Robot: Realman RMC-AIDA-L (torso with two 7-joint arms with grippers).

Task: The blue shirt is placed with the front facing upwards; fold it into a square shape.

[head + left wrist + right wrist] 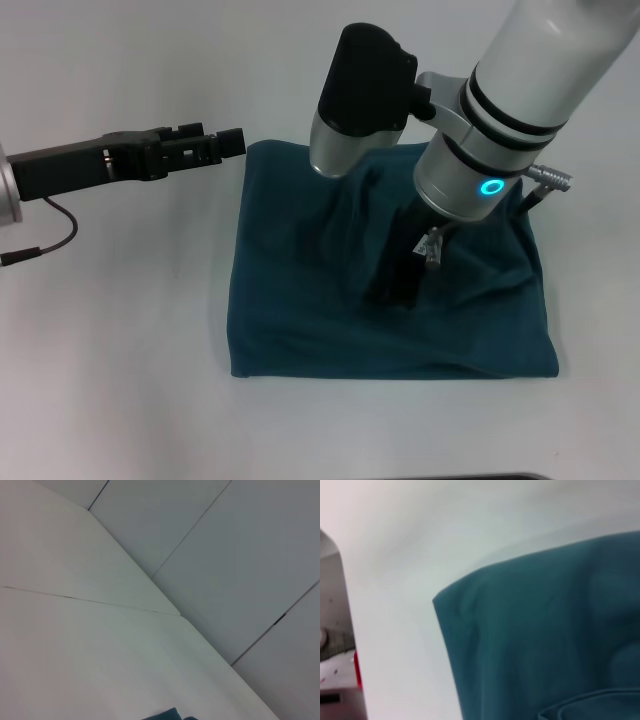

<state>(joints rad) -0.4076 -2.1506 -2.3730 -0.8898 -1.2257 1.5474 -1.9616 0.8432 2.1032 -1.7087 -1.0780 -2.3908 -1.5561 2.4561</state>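
The blue shirt [300, 300] lies on the white table [120, 380] as a folded, roughly square bundle with plain fabric on top and creases across its middle. My right gripper [400, 292] points down onto the middle of the bundle, and the folds run toward it. My left gripper [232, 143] reaches in level from the left, just above the shirt's far left corner and apart from the cloth. In the right wrist view a rounded corner of the shirt [545, 645] covers the lower right of the picture. Only a small tip of the shirt [167, 714] shows in the left wrist view.
A thin black cable [55, 240] hangs from the left arm over the table. Bare tabletop surrounds the shirt. The right wrist view shows the table's edge with grey and red items [337, 670] beyond it. A seam [90, 600] crosses the table.
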